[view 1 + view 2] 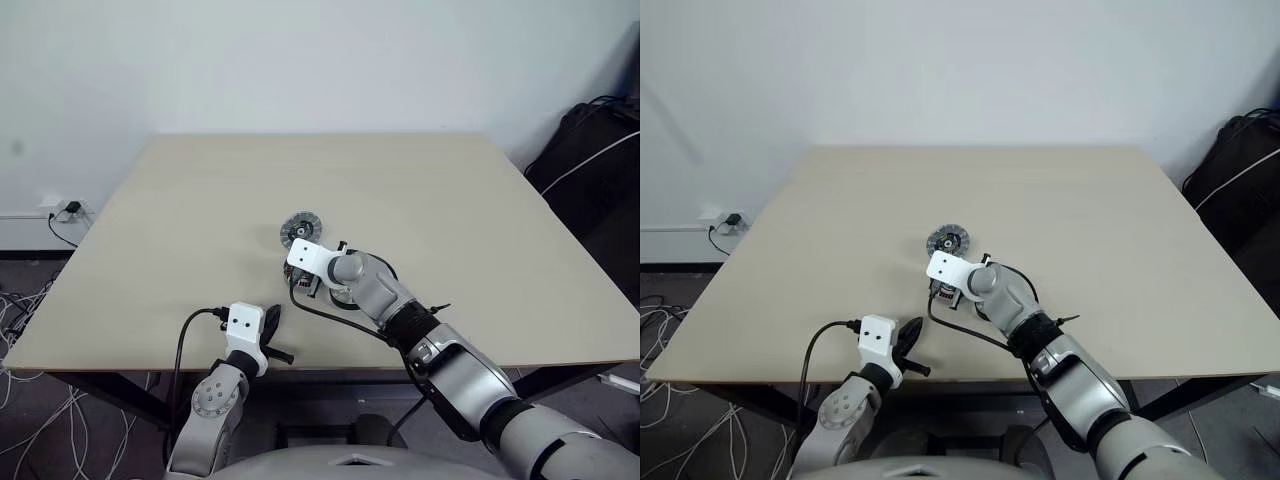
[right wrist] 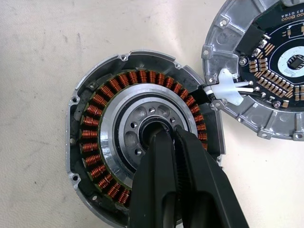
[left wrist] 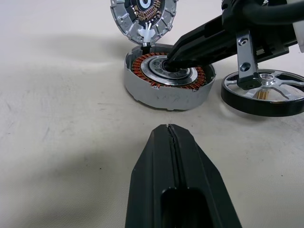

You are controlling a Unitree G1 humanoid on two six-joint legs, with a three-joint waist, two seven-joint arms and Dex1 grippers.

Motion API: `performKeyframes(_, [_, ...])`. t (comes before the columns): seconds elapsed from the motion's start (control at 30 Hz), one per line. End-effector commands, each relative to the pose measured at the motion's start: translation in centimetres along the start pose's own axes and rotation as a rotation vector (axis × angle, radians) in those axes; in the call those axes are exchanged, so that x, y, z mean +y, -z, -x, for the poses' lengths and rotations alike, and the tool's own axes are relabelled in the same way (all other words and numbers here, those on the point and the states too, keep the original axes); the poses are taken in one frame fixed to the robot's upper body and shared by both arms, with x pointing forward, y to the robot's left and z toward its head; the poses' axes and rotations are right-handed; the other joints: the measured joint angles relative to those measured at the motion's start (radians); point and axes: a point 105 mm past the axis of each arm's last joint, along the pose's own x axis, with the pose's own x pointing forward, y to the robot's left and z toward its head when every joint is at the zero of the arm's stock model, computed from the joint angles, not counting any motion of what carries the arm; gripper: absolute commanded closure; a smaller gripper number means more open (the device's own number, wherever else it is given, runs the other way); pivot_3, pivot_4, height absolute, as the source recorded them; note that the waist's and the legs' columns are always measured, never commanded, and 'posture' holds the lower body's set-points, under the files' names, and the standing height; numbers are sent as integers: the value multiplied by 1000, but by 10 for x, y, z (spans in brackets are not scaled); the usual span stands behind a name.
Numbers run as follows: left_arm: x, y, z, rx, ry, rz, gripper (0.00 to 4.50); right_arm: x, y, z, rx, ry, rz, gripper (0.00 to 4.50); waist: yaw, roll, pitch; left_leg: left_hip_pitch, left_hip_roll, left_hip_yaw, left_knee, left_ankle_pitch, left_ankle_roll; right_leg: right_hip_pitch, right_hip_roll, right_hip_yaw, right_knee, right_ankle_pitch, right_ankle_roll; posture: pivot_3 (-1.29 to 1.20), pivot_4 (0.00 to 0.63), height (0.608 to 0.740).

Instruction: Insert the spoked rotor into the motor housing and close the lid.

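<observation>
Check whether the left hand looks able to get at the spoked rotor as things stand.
Probably yes. The spoked rotor lies flat on the table beside the motor housing, with bare table between it and the left hand. The right hand, shut in the housing's centre, hangs just above the rotor's far side.

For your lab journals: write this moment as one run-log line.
right gripper: shut, tips in motor housing centre | left gripper: shut, idle | spoked rotor: on table beside housing | lid: off, wired alongside
</observation>
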Motion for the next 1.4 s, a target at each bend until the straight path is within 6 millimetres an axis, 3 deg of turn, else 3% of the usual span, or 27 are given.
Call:
performKeyframes(0.03, [-2, -9, -2, -44, 3, 0, 4500, -11, -15, 5, -46, 25, -6, 4488, 0, 0, 0, 0, 0, 0, 0, 0, 0, 0, 0, 0, 0, 0, 0, 0, 0, 740])
performKeyframes(0.67, [-4, -8, -4, -39, 16, 1, 4500, -13, -32, 18, -107, -28, 6, 4488, 4, 0, 1, -2, 0, 0, 0, 0, 0, -1, -5, 0, -1, 0, 0, 0, 0, 740])
performKeyframes(1.07, [-5, -7, -5, -35, 21, 0, 4500, -26, -22, 18, -48, 8, -4, 4488, 4, 0, 1, -2, 0, 0, 0, 0, 0, -1, -4, 0, -1, 0, 0, 0, 0, 740])
performKeyframes(1.4, [-5, -6, -4, -32, 21, 2, 4500, -24, -13, 18, -17, -20, -7, 4488, 4, 0, 1, -2, 0, 0, 0, 0, 0, -1, -4, 0, -2, 0, 0, 0, 0, 740])
